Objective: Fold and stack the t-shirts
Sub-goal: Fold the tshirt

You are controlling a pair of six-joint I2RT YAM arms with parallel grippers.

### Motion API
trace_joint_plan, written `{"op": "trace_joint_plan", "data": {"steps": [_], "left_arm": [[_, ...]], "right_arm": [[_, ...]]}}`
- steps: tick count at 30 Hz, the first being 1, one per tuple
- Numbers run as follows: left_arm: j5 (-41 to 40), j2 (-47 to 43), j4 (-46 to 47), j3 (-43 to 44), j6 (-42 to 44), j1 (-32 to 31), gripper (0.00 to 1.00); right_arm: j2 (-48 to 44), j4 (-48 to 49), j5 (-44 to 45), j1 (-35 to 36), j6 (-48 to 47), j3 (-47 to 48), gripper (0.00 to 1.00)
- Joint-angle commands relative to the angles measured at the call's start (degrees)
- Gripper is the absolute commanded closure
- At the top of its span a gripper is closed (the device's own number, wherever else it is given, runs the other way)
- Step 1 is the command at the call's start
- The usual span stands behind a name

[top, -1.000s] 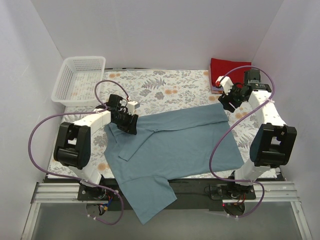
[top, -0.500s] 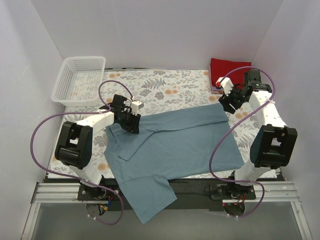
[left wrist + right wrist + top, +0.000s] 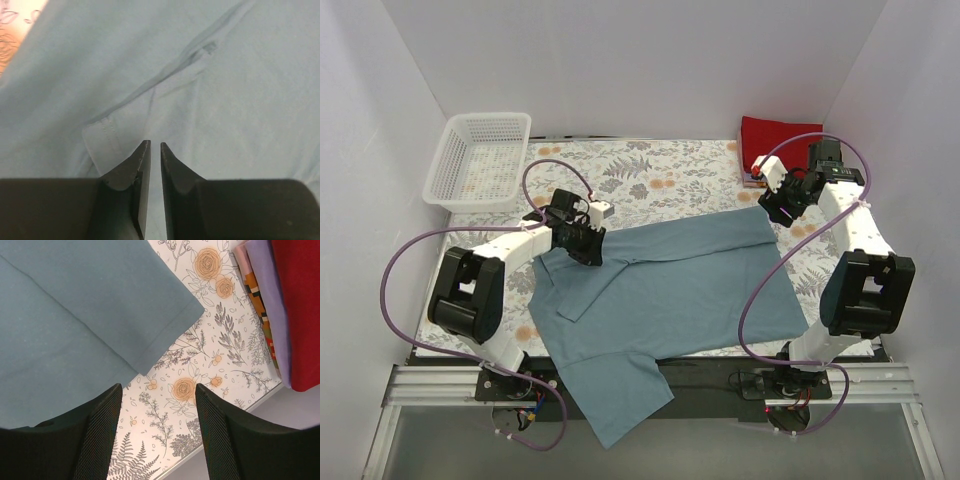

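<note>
One slate-blue t-shirt (image 3: pixel 680 290) lies partly folded across the middle of the surface, which is covered by a floral tablecloth (image 3: pixel 650 175). One sleeve of the shirt hangs over the near edge. At the far right corner sits one stack of folded cloth: a red t-shirt (image 3: pixel 780 135) on top and a lavender t-shirt (image 3: pixel 267 300) under it. Below that is a thin layer with an orange pattern (image 3: pixel 253 292), edged in pink. How many pieces make up that lowest part I cannot tell.

One white mesh basket (image 3: pixel 490 116) stands at the far left corner, and its bare mesh floor is all that shows inside.

There are two arms. The left gripper (image 3: pixel 155 145) is low over the blue shirt's left shoulder area, beside a stitched hem, its jaws drawn almost together with only a thin slit between them. The right gripper (image 3: pixel 157 386) is above the shirt's far right corner with its jaws spread wide. Tablecloth shows between them, and the stack is just beyond the gripper.
</note>
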Motion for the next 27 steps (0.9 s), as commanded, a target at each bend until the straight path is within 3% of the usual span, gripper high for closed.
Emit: {"op": "trace_joint_plan", "data": {"steps": [1,11,20,25,27], "left_arm": [[-7.4,-0.7,1.7,1.5,-1.5,0.1,0.85],[-13.5,4.1,0.7,5.0,-2.9,0.6,0.67],[-13.7,6.3,0.0,4.9,-2.4,0.7,0.59],[-7.6,2.7,0.1,4.8,-2.1,0.7,0.73],[-4.9,1.2,0.0,5.0,-1.7,0.6,0.84]], "right_arm": [[-2.7,-0.9,-0.2,-0.2,-1.3,-0.4,0.34],[-2.8,-1.1,0.5,-0.2,-2.4,-0.6,0.34],[-2.1,-1.0,0.4,-0.1,-2.4,-0.6,0.34],[-2.0,-1.0,0.6,-0.1,-2.7,-0.8,0.35],[-2.0,-1.1,0.4,-0.1,-2.6,-0.9,0.35]]}}
